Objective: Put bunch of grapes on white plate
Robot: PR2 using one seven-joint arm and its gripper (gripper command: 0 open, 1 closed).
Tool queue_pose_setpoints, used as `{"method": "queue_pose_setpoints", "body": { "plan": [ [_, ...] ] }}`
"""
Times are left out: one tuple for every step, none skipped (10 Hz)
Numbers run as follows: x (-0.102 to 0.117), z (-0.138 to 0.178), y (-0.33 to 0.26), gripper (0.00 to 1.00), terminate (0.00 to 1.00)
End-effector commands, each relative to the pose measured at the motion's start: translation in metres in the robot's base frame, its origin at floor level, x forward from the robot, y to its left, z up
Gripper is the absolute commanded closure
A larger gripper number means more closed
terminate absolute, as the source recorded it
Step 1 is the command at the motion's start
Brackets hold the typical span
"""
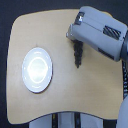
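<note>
The bunch of grapes (77, 54) is a dark elongated cluster lying on the wooden table (60, 100) toward the exterior view's right. Its upper end disappears under my grey arm, which comes in from the upper right. My gripper (75, 41) sits right at the top of the bunch, but its fingers are hidden by the arm's housing. The white plate (37, 70) rests on the table at the exterior view's left, shiny and with nothing on it, well apart from the grapes.
The light wooden table has rounded corners and a dark floor around it. A thin dark cable or rod (123, 82) runs down along the table's right edge. A grey base shows below the table's near edge.
</note>
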Motion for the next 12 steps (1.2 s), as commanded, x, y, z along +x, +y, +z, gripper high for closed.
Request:
{"method": "queue_pose_setpoints", "body": {
  "plan": [
    [0.0079,0.0094,-0.0102,1.0,0.0],
    [0.0081,0.0094,-0.0123,1.0,0.0],
    [0.0074,0.0091,-0.0126,1.0,0.0],
    [0.0061,0.0092,-0.0111,1.0,0.0],
    [0.0055,0.0104,-0.0097,1.0,0.0],
    [0.0045,0.0113,-0.0103,1.0,0.0],
    [0.0028,0.0119,-0.0115,1.0,0.0],
    [0.0026,0.012,-0.0123,1.0,0.0],
    [0.0018,0.0127,-0.014,1.0,0.0],
    [0.0023,0.0146,-0.0151,1.0,0.0],
    [0.0029,0.0164,-0.0161,1.0,0.0],
    [0.0038,0.019,-0.0177,1.0,0.0]
  ]
}}
